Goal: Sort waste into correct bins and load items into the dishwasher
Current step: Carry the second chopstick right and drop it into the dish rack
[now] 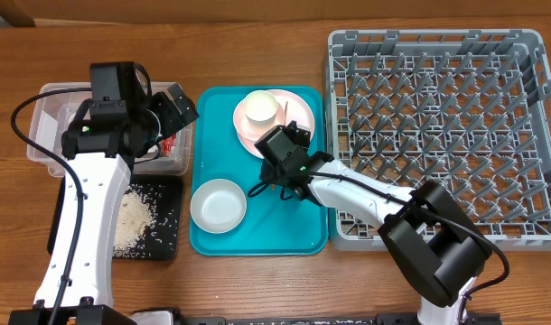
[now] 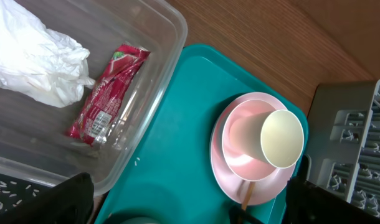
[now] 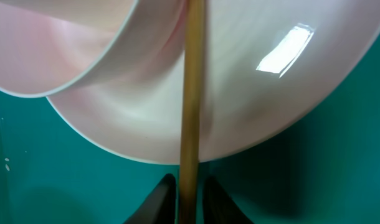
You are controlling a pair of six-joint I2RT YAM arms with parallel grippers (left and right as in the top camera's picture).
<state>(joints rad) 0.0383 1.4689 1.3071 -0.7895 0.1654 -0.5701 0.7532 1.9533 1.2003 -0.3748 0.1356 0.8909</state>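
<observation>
A wooden bench (image 1: 257, 289) carries a teal tray (image 1: 266, 239) in the middle of the frame and a grey dish rack (image 1: 438, 126) at the right. The pink plate (image 2: 222, 168) sits in the upper part of the tray, with a pale bowl (image 2: 240, 137) and an upright cup (image 2: 282, 138) on it. A wooden chopstick (image 3: 191, 93) runs across the plate and beside the bowl. I think pulling it out could tilt the bowl, knock the cup off or drag the plate, and the thin stick may turn or slip in the grip. The right tool (image 3: 190, 193) is narrowed to a pinch on the chopstick's lower end. The left tool (image 2: 187, 208) is spread wide and empty above the clear tub (image 2: 171, 37), where the tissue (image 2: 34, 62) and red wrapper (image 2: 106, 93) lie.
</observation>
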